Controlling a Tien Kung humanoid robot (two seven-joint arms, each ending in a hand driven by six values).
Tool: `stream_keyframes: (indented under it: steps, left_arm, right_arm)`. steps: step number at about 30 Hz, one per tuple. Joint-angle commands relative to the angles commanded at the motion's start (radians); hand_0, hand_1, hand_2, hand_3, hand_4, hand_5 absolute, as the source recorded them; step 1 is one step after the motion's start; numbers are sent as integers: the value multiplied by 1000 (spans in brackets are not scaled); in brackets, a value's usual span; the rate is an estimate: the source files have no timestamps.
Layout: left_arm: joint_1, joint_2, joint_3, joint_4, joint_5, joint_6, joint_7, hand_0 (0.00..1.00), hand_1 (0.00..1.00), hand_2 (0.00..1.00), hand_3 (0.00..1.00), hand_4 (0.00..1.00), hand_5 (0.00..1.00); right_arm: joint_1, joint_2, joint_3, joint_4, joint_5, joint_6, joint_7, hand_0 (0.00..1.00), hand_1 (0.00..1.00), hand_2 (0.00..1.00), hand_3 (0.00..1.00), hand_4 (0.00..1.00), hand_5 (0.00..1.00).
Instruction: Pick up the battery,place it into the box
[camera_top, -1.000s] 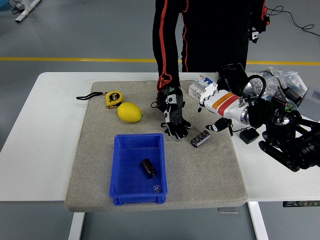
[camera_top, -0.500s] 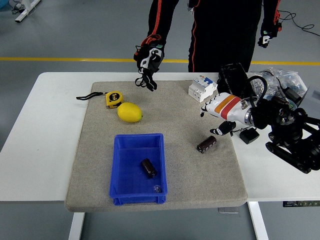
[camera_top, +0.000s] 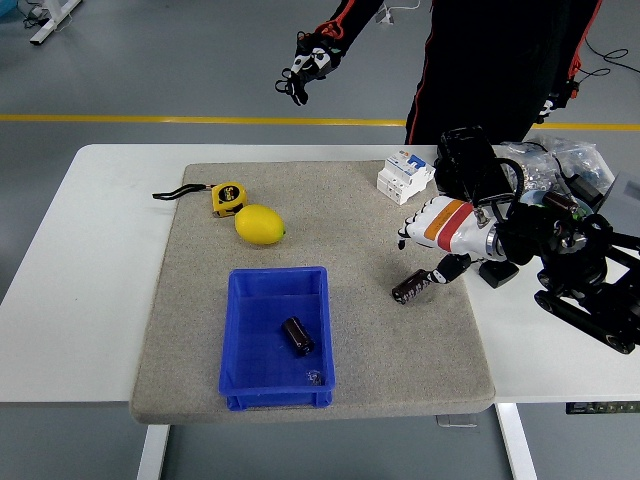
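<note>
Fingers (camera_top: 412, 228) of my right hand (camera_top: 437, 222) are spread a little and loose, and they hold nothing. Going from big things to small: I sit at the white table (camera_top: 100, 250), and a grey mat (camera_top: 200, 300) covers the middle of it. On the near part of the mat is the blue box (camera_top: 240, 340), and I can see one dark battery lying inside it. My right arm comes in from the right side, and the hand hangs over the right part of the mat. My left hand is not in the picture, so the right hand is the one for this job. Near the far left of the mat are a yellow lemon (camera_top: 260, 225) and a yellow tape measure (camera_top: 228, 198), both well away from my hand. A person stands at the far side with one gloved hand (camera_top: 305, 68) lifted up high, away from the table. Now the small thing that matters: the battery (camera_top: 412, 286) lies flat on the mat, just below my fingers and a bit toward me. Its long side is tilted, one end pointing toward my thumb and the other toward the box. I think I must come down on it across its round middle. The box is to its left, not far.
</note>
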Motion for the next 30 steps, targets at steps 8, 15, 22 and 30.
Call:
stream_keyframes:
  steps: [8, 15, 22, 30]
  left_arm:
    - [-4, -1, 15, 0, -27, 7, -5, 579, 588, 623, 578, 625, 585]
    - [-3, -1, 11, 0, -20, 7, -4, 580, 590, 623, 578, 626, 585]
    - [-1, -5, 3, 0, -5, 4, 1, 579, 588, 623, 577, 626, 585]
    - [-4, -9, 2, -1, -5, 5, 1, 579, 588, 628, 578, 626, 585]
  right_arm:
    - [-6, 3, -24, -3, -8, 5, 3, 694, 690, 760, 712, 776, 357]
    - [-11, -1, -30, 3, -12, 5, 2, 692, 688, 759, 709, 775, 361]
    - [-20, 28, -42, -14, 3, -12, 17, 691, 687, 758, 706, 775, 363]
    - [-34, 40, -30, -44, 0, -18, 45, 654, 657, 738, 635, 759, 372]
